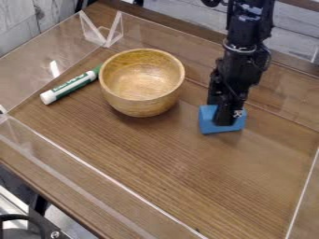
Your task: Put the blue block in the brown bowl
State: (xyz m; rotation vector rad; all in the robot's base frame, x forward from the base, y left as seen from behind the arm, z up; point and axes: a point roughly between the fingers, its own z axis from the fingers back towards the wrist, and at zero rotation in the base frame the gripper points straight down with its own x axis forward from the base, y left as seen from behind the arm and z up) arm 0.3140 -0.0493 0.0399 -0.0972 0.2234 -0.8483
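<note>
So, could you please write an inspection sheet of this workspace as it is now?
Surface: dark wooden table with clear plastic walls around it.
Job's things: small bright blue rectangular block on the table, right of the round light-brown wooden bowl; the bowl holds nothing.
Clutter: white marker with green cap left of the bowl; clear plastic stand behind it.
Gripper: black gripper pointing down, shut on the blue block.
Cables: black cable curving in the bottom-left corner.
Surroundings: dark metal frame pieces beyond the table's far edge; details unclear.
</note>
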